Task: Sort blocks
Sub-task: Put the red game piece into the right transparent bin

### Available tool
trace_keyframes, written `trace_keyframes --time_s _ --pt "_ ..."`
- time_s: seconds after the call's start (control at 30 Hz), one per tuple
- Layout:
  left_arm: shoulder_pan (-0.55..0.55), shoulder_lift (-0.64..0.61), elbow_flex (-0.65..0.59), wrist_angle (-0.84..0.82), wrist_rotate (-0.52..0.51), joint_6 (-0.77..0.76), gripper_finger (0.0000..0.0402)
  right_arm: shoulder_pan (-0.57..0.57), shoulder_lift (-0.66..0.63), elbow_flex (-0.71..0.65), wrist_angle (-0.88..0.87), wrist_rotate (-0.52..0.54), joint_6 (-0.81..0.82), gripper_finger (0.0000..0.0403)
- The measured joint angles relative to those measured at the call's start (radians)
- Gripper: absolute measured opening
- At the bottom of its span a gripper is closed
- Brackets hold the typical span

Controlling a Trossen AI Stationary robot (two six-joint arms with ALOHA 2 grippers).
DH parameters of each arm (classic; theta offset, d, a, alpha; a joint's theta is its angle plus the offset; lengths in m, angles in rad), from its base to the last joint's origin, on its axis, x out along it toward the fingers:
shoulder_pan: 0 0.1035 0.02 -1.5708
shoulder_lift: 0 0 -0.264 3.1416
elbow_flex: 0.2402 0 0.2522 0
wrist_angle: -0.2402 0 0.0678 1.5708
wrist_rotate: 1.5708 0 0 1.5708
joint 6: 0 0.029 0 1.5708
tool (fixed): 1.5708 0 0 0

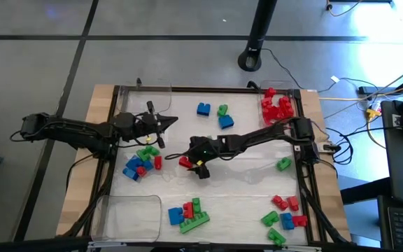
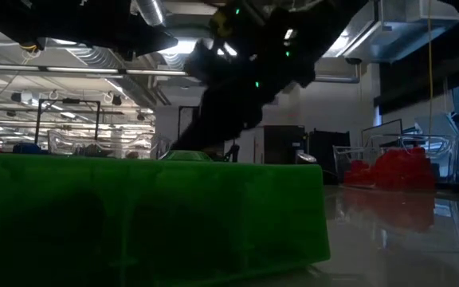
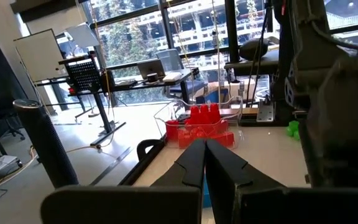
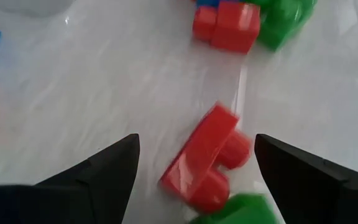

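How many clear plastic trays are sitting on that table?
3 that I can make out: one tray in the far right corner, holding red blocks, and two empty trays, in the near left and far left corners. Their clear walls are faint, so another might escape notice.

An open office-lab: whiteboard (image 3: 39, 53), desks with laptops (image 3: 160, 70), exposed ceiling ducts (image 2: 389, 32).

The left tool (image 3: 204, 163) points, fingers together, toward a clear tray (image 3: 199, 124) of red blocks (image 3: 201, 119).

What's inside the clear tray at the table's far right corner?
The clear tray holds a pile of red blocks and nothing of another colour on top. Whatever lies beneath the pile is covered.
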Motion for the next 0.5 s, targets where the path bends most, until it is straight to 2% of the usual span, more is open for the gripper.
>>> trace_keyframes --time_s 0.37,0.5 --pt "0.0 0.0 0.0 0.002 0.0 -0.004 0.0004 0.0 0.054 0.001 0.007 0.062 0.006 0.0321" --pt "0.0 0.0 0.0 0.002 0.0 -0.004 0.0004 0.0 0.054 0.001 0.008 0.072 0.004 0.0304"
